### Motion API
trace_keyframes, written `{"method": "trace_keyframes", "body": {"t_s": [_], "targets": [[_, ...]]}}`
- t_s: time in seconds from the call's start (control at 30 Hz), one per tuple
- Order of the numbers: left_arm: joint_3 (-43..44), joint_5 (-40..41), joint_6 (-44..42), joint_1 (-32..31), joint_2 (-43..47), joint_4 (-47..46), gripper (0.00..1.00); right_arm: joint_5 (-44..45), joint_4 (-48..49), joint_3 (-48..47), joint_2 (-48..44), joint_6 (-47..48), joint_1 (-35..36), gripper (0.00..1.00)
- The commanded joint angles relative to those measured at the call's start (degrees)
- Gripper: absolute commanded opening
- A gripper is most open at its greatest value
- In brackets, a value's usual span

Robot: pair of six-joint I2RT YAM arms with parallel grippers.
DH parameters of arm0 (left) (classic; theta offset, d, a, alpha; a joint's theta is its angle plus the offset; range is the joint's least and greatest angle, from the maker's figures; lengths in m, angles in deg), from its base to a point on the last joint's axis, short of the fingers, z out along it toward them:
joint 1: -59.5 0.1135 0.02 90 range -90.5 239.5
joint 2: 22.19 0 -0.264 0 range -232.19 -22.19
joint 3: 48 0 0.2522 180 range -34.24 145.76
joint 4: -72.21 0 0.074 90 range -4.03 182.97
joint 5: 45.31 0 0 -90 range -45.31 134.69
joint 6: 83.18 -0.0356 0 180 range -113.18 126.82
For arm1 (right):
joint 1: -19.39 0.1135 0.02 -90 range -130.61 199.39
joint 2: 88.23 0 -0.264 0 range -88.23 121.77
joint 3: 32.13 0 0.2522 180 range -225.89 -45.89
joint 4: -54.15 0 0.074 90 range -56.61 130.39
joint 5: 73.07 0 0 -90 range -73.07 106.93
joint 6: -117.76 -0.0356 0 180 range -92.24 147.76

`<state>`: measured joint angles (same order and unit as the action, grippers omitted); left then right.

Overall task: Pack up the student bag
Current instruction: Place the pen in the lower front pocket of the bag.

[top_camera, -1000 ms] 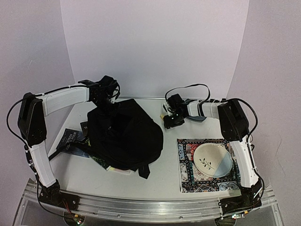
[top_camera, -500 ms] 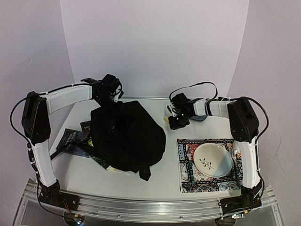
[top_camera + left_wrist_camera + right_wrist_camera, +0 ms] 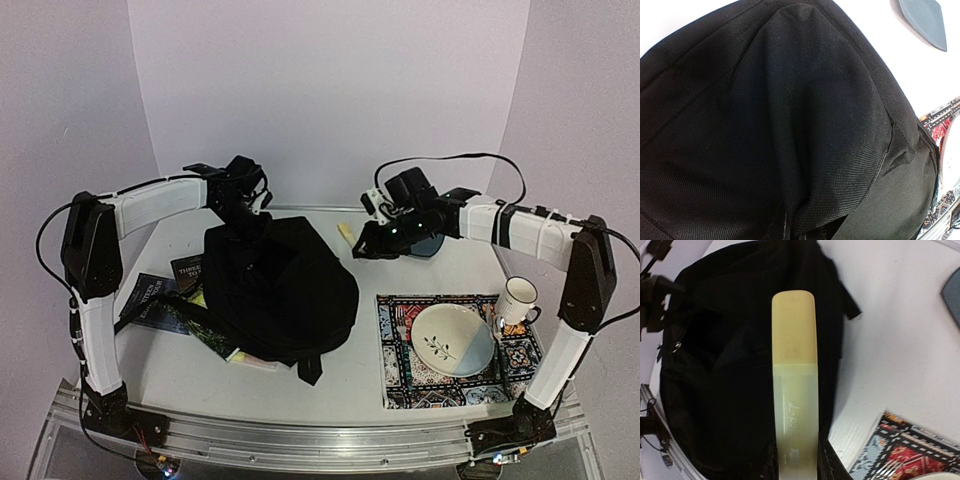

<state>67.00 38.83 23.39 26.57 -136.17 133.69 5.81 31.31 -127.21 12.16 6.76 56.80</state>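
- While the right tool [image 3: 360,240] is clamped on a yellow-capped tube [image 3: 794,365], the tube is not yet inside the student bag [image 3: 285,295], which lies left of centre on the bench [image 3: 350,370].
- Left tool [image 3: 243,222] is at the bag's far rim; its grip cannot be told.
- Books [image 3: 160,300] partly under the bag look unpacked.

Left arm [image 3: 150,205], right arm [image 3: 520,225] extended — right hand [image 3: 365,243] clamped.

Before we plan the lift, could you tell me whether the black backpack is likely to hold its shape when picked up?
Probably not: the backpack slumps in soft folds, so it would likely sag from the grip point. Its loose strap may dangle and snag. The weave looks thin, so probably light.
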Motion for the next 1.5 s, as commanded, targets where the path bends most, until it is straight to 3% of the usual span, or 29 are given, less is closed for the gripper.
{"method": "trace_keyframes", "body": {"t_s": [0.0, 0.23, 0.6, 0.97, 1.07, 1.17, 1.3, 1.47], "targets": [[3.44, -3.43, 0.88, -0.55, 0.21, -1.87, 0.0, -6.51, 0.34, 1.74, -1.14, -8.77, 5.81, 0.0], [1.23, -3.66, 0.65, -1.31, 1.64, -1.87, 0.0, -9.06, 11.37, 2.08, 2.34, -21.65, 11.12, 0.0], [-1.73, -5.5, 0.83, -1.75, 4.84, -1.9, 0.0, -6.31, 17.57, -4.86, 12.85, -31.77, 12.8, 0.0], [-2.09, -8.96, 0.51, -2.26, 5.4, -1.94, 0.0, 6.7, 21.16, -14.53, 22.22, -38.26, 12.71, 0.01], [-1.71, -8.73, 0.15, -2.23, 5.33, -1.98, 0.0, 10.95, 22.25, -16.73, 24.33, -38.98, 12.67, 0.07], [-1.0, -8.02, -0.03, -2.24, 4.95, -1.94, 0.0, 13.28, 23.01, -19.65, 26.73, -38.39, 12.49, 0.28], [-0.1, -6.59, -0.42, -2.16, 4.09, -1.91, 0.0, 10.11, 23.27, -22.63, 28.52, -35.99, 12.48, 0.52], [1.13, -4.39, -0.86, -1.5, 2.89, -1.93, 0.0, 4.83, 23.39, -21.42, 26.48, -31.77, 12.44, 0.58]]}}
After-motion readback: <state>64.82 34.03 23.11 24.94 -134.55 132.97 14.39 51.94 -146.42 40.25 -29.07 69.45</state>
